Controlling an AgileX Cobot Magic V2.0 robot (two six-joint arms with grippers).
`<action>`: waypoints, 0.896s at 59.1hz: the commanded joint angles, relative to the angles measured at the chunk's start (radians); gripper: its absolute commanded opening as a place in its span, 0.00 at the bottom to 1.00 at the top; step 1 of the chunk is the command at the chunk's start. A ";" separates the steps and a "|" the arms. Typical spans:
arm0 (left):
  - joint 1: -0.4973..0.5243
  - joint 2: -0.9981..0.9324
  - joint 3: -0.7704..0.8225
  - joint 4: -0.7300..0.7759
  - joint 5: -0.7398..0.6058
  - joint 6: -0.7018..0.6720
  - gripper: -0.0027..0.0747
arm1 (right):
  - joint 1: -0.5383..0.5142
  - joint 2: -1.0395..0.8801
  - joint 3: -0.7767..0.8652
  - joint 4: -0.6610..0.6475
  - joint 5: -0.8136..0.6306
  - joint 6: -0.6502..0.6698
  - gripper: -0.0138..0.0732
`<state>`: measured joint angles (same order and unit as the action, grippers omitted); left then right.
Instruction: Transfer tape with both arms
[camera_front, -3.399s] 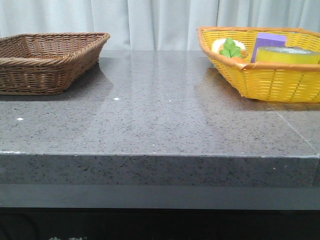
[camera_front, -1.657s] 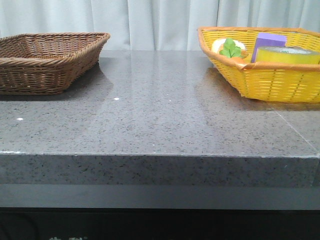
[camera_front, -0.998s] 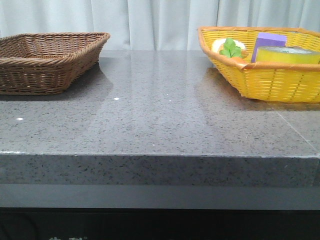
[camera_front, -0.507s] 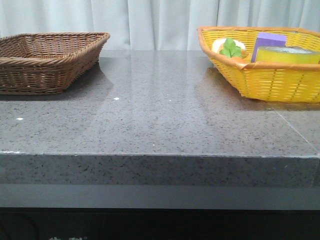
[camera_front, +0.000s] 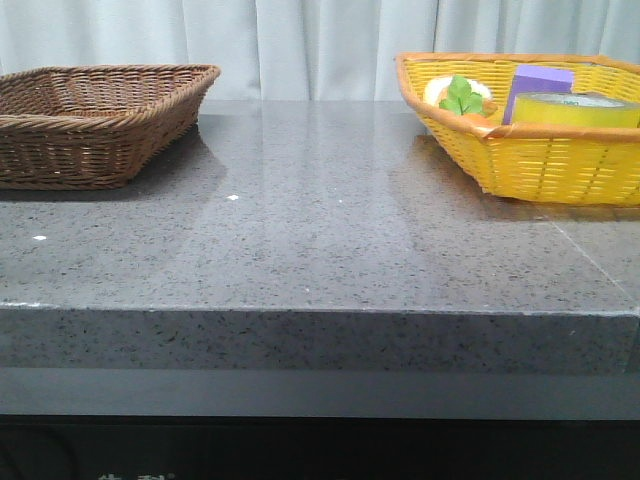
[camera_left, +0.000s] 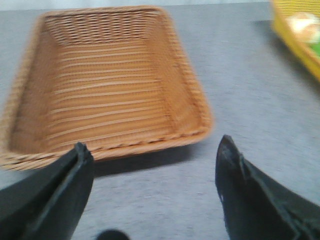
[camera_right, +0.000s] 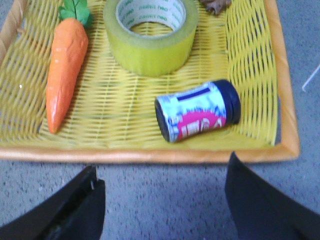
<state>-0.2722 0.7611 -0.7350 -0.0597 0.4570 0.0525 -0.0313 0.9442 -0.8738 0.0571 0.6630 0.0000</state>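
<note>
Green print rings the tape (camera_right: 151, 35) core, too blurred to read.

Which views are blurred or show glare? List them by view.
Front view: sharp, with a pale sheen across the table. Left wrist view: soft all over, the brown basket and left gripper smeared. Right wrist view: mostly clear, tape, carrot and jar readable, the right gripper slightly soft.
</note>
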 joint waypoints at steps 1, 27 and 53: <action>-0.104 -0.001 -0.034 -0.028 -0.091 0.005 0.70 | 0.000 0.065 -0.109 -0.007 -0.021 0.008 0.77; -0.429 -0.001 -0.034 -0.033 -0.201 0.005 0.70 | -0.072 0.445 -0.586 0.036 0.205 0.012 0.77; -0.439 -0.001 -0.034 -0.033 -0.210 0.005 0.70 | -0.077 0.834 -0.948 0.025 0.378 0.012 0.77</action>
<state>-0.7042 0.7627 -0.7350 -0.0839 0.3292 0.0601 -0.1009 1.7682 -1.7393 0.0866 1.0470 0.0130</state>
